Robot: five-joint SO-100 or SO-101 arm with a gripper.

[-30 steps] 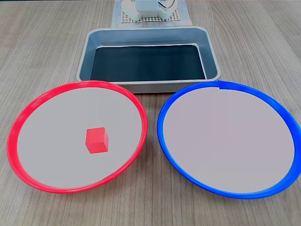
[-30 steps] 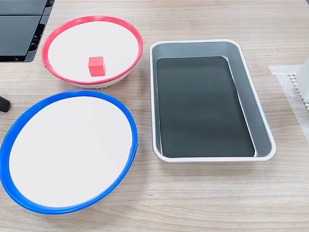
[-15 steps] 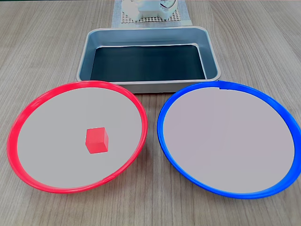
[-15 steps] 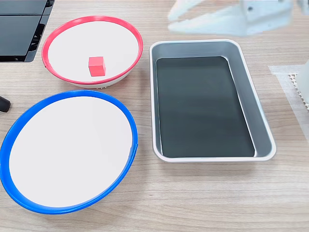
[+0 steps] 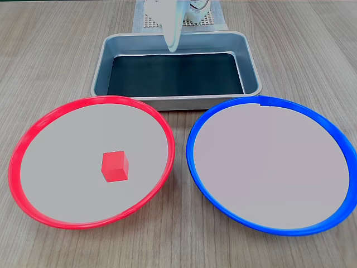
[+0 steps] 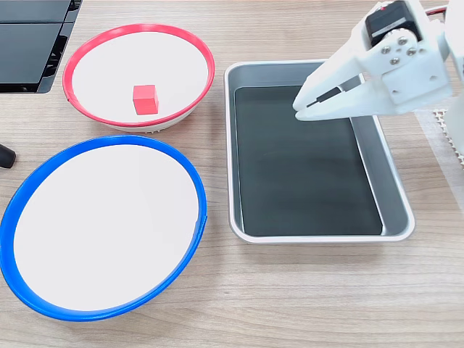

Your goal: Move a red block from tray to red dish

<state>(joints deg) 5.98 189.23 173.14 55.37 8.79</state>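
Two white fingers (image 6: 308, 101) are tapering almost to a shared tip, lying nearly together with just a thin dark slit between them and nothing held. In a fixed view the gripper (image 6: 299, 111) is reaching in from the 2 o'clock corner and hanging over the tray (image 6: 395, 188), its tip toward 9 o'clock above the tray's dark floor. In a fixed view the gripper (image 5: 172, 47) is showing as a pale, blurred shape pointing down toward 6 o'clock over the tray's far rim (image 5: 167, 38).

Behind the fingers, the white arm body (image 6: 406, 61) is stretching back toward the 2 o'clock corner, with round screw heads on its side.

The tray is sitting on a light wood-grain surface (image 6: 290, 304), and its black floor is lying bare.

The red block (image 6: 146, 98) is resting inside the red dish (image 6: 206, 54), a little toward 6 o'clock of the dish's pale centre, well apart from the fingers. In a fixed view the red block (image 5: 115, 166) is sitting upright, one edge turned toward the camera, inside the red dish (image 5: 22, 142).

The blue-rimmed dish (image 6: 192, 185) is lying just beside the red dish, its pale centre bare. In a fixed view the blue-rimmed dish (image 5: 195, 125) is filling the 4 o'clock area, near the tray's front rim.

A dark flat object (image 6: 29, 43) is occupying the 10 o'clock corner.
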